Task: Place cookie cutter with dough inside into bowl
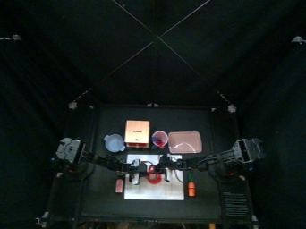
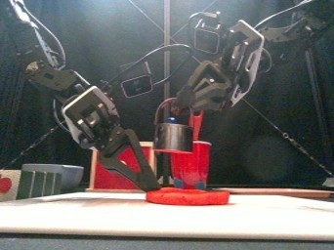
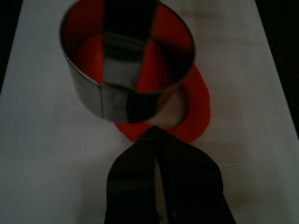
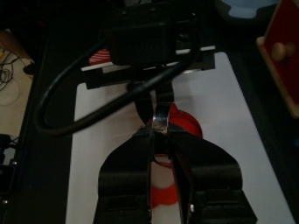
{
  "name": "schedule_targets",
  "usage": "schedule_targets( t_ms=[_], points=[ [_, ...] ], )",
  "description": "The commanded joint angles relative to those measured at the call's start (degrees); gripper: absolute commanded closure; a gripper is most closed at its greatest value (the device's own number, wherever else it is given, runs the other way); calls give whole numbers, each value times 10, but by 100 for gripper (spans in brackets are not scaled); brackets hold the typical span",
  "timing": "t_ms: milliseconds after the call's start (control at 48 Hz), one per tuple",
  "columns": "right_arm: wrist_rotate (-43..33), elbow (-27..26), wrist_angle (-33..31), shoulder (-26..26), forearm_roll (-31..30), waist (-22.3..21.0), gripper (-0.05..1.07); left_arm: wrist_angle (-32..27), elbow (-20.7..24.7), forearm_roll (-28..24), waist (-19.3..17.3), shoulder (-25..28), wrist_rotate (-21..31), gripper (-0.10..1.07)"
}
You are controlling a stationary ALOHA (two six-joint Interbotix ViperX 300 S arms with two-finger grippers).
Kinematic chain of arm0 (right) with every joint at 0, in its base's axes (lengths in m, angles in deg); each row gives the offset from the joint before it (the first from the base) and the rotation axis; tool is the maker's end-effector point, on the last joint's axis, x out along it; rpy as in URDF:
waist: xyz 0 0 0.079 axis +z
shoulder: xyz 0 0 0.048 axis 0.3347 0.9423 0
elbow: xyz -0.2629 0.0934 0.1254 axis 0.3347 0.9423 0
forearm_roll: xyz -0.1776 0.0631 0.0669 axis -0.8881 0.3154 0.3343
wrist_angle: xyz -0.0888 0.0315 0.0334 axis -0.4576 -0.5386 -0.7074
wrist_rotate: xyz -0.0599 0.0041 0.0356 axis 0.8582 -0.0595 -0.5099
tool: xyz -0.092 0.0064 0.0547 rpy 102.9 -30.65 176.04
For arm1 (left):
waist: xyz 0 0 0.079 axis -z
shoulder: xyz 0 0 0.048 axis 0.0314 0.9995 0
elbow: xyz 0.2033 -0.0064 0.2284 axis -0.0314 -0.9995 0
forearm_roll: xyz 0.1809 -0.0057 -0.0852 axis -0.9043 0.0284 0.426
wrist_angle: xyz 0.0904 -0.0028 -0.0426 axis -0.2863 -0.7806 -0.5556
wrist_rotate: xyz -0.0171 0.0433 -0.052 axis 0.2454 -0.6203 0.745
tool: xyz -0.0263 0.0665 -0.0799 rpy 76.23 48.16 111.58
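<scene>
Pinching the cookie cutter point(image 3: 122, 66) handle with right gripper point(image 4: 160, 131) jaws clamped; left gripper point(image 3: 158, 144) pressed together, tip at the dough point(image 2: 187, 197) edge. Best lifted straight up, slowly (dough may slip out). Cutter upright in the air above the dough, axis vertical, mouth toward twelve o'clock overhead.

Round metal cookie cutter point(image 3: 122, 74) upright over flat red dough point(image 2: 187, 197); dough on white mat point(image 3: 47, 131)

A white mat point(image 1: 153, 188) lies at the front edge of the surface point(image 1: 89, 161). A narrow red bar point(image 1: 120, 185) and a narrow orange bar point(image 1: 191, 189) lie beside it. Behind the mat sits an orange block point(image 1: 138, 132).
</scene>
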Motion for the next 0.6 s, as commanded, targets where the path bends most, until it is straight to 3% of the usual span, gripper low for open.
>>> schedule_targets(
  t_ms=[0,292,583],
  points=[
    [-1,11,0,-33,-3,-16,57,2,8,1,-2,-11,-1,67],
    [-4,68,-1,-70,2,-46,57,2,11,0,-3,-33,-3,67],
    [-4,88,-1,-51,6,-49,57,2,9,-8,-4,-58,-4,66]
  ],
)
